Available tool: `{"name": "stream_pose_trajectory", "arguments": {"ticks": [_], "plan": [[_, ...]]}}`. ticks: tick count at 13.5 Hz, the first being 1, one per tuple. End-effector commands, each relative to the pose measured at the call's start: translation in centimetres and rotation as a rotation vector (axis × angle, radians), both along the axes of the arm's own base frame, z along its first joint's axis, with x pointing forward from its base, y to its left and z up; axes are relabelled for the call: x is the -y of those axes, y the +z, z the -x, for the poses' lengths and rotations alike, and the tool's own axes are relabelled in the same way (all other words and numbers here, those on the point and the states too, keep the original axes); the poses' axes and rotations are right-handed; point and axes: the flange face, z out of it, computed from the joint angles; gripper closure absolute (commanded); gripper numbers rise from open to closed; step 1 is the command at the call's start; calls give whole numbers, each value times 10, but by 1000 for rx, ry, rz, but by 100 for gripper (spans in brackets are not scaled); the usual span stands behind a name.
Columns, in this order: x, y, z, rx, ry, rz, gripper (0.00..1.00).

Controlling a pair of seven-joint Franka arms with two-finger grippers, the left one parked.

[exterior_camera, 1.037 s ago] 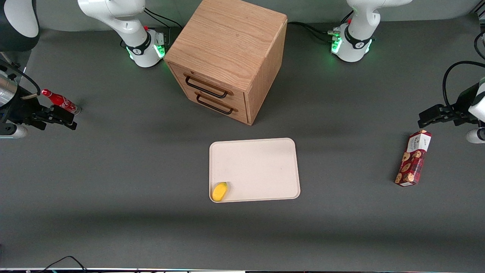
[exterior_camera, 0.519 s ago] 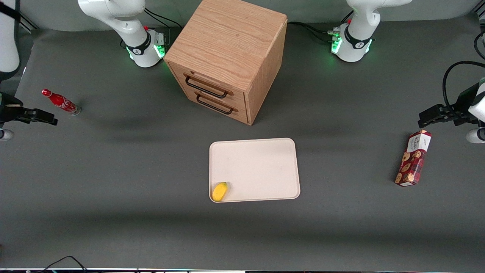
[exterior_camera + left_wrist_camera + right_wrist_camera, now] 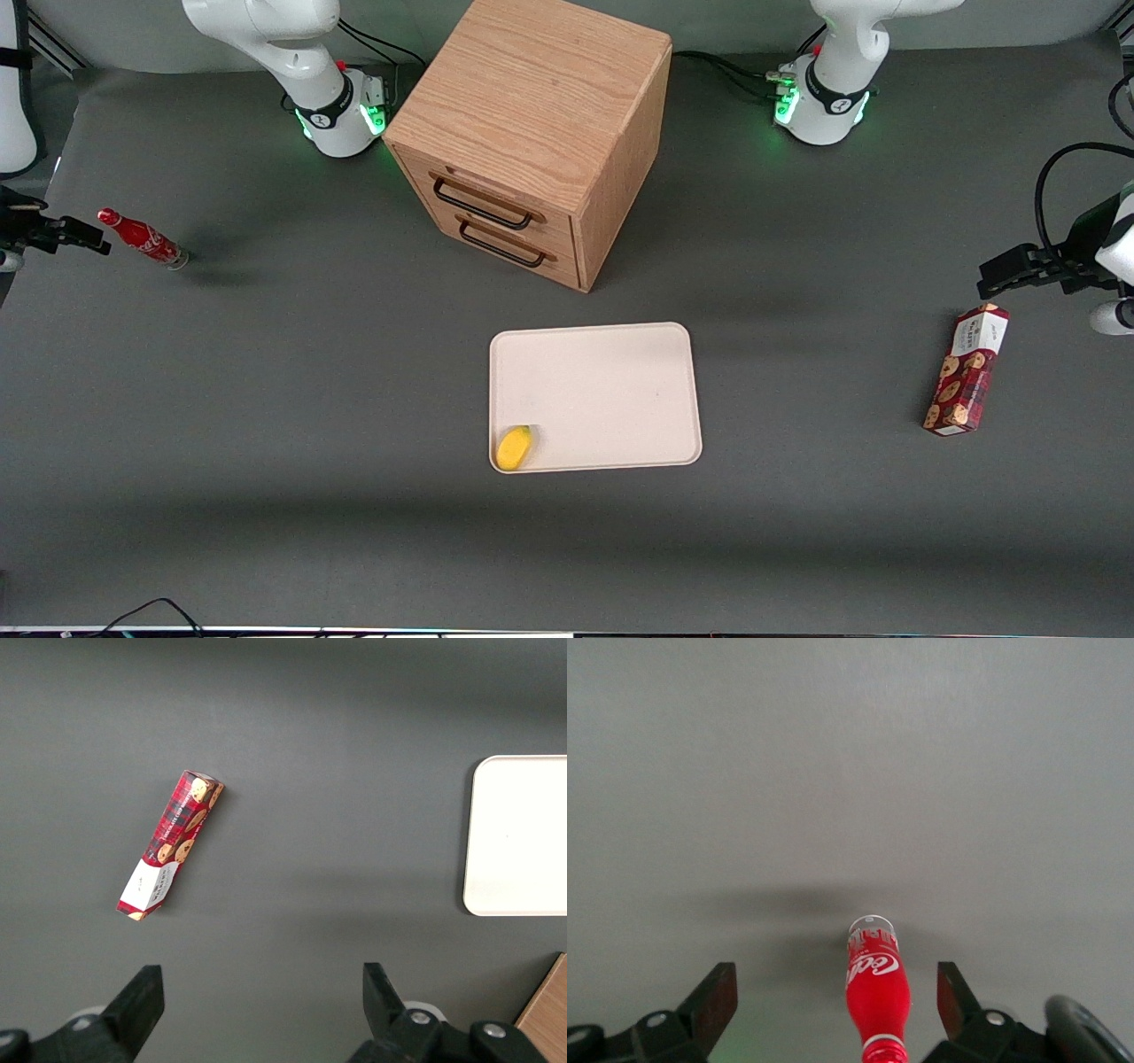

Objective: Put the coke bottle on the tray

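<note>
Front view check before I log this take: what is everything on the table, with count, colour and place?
coke bottle: one, red with red cap, standing on the table toward the working arm's end.
tray: one, cream-beige, nearer the front camera than the drawer cabinet.
yellow object: one, in a tray corner near the camera.
drawer cabinet: one, light wood, two dark handles, mid-table.
cookie box: one, red-brown, lying toward the parked arm's end.
end effector: one, black, open, beside the bottle's cap, fingers either side of the bottle in the right wrist view.
</note>
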Motion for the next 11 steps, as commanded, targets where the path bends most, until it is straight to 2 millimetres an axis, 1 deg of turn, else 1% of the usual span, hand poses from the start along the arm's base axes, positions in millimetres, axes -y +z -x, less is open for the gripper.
{"name": "stream_pose_trajectory", "arguments": {"ticks": [1,4,5,7,9,11], "plan": [[-7,-24,29,12,7,-25,0],[25,-37,66,21,27,-38,0],[28,-37,69,19,45,-35,0],[30,-42,74,6,50,-33,0],[25,-51,79,9,50,-34,0],[23,-54,80,14,51,-32,0]]}}
